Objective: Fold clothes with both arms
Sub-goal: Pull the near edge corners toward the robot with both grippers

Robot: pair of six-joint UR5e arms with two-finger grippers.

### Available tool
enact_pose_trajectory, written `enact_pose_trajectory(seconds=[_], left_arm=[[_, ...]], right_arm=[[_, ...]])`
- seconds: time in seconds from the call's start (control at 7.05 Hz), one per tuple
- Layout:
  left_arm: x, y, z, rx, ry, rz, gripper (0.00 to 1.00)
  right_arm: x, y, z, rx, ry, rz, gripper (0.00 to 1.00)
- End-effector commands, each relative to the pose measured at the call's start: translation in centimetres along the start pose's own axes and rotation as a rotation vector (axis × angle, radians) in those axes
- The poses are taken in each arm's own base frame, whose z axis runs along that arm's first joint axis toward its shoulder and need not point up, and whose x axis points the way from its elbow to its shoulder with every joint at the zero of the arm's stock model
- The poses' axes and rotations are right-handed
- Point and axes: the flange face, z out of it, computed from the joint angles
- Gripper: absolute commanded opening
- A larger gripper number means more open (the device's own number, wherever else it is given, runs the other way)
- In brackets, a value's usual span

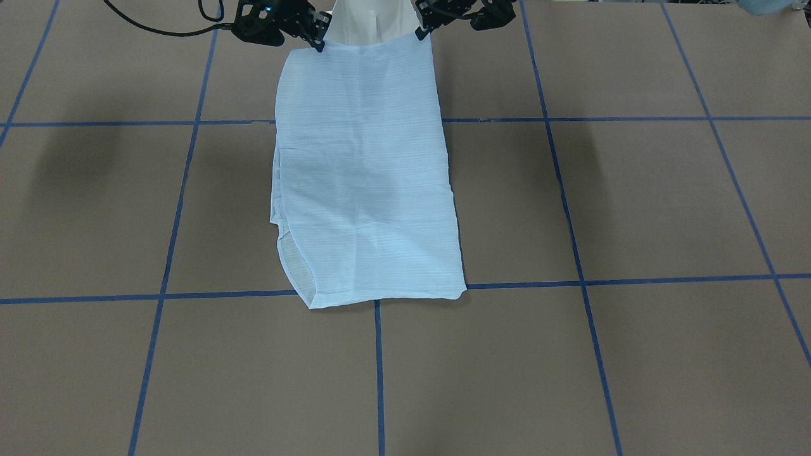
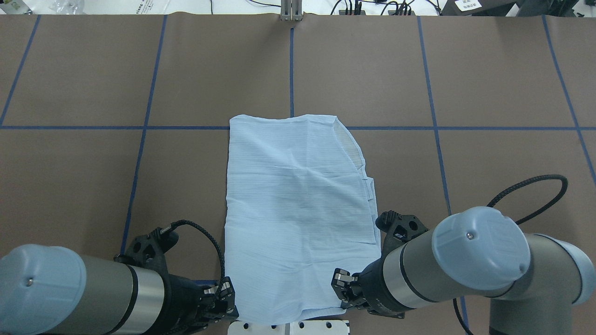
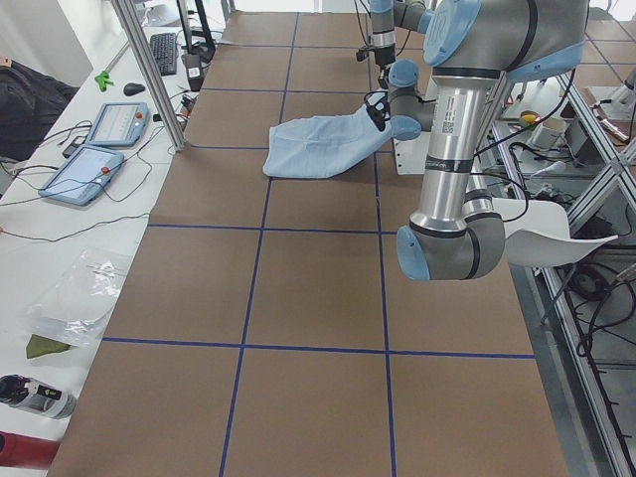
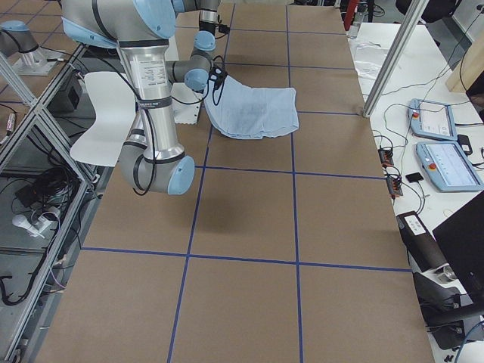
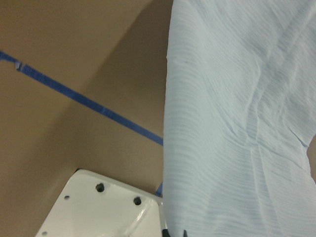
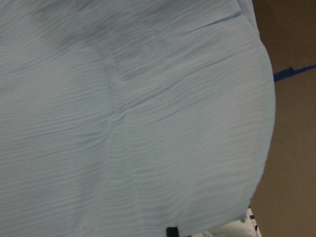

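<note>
Both clamped on cloth: left claw (image 1: 423,30) and right claw (image 1: 319,42) each pinch a shirt (image 1: 364,177) corner. The edge is lifted between them and the rest lies ahead on the counter (image 1: 633,190), probably for folding forward.

I see a thin light-blue finely striped shirt (image 5: 237,123) filling the right half, its straight edge running top to bottom. Soft creases cross it and meet near mid-cloth. Beside that edge is the brown table surface (image 5: 59,133), with the cloth's shadow on it. A blue tape line (image 5: 84,101) runs diagonally across the table and goes under the shirt. A white flat plate with round holes (image 5: 89,212) sits at the bottom, reaching the shirt's edge; contact unclear.
</note>
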Motion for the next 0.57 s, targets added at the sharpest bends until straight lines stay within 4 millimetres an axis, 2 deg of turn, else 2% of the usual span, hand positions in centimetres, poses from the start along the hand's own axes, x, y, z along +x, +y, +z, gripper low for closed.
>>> enact_pose_trajectory(seconds=[0.0, 0.14, 0.28, 0.43], left_arm=[[0.2, 1.4, -1.2, -0.042, 0.011, 0.013, 0.00], [0.3, 0.6, -1.2, -0.027, 0.006, 0.007, 0.00], [1.5, -1.9, -2.3, 0.029, 0.038, -0.012, 0.00], [3.1, -5.4, -4.3, 0.073, 0.063, 0.033, 0.00]], right_arm=[[-0.3, -1.2, -1.7, -0.032, -0.007, 0.022, 0.00], [-0.5, -2.7, -1.9, -0.008, -0.009, 0.038, 0.00], [-1.6, -5.0, -2.2, 0.031, -0.022, 0.038, 0.00], [-3.2, -8.2, -2.3, 0.080, -0.030, 0.059, 0.00]])
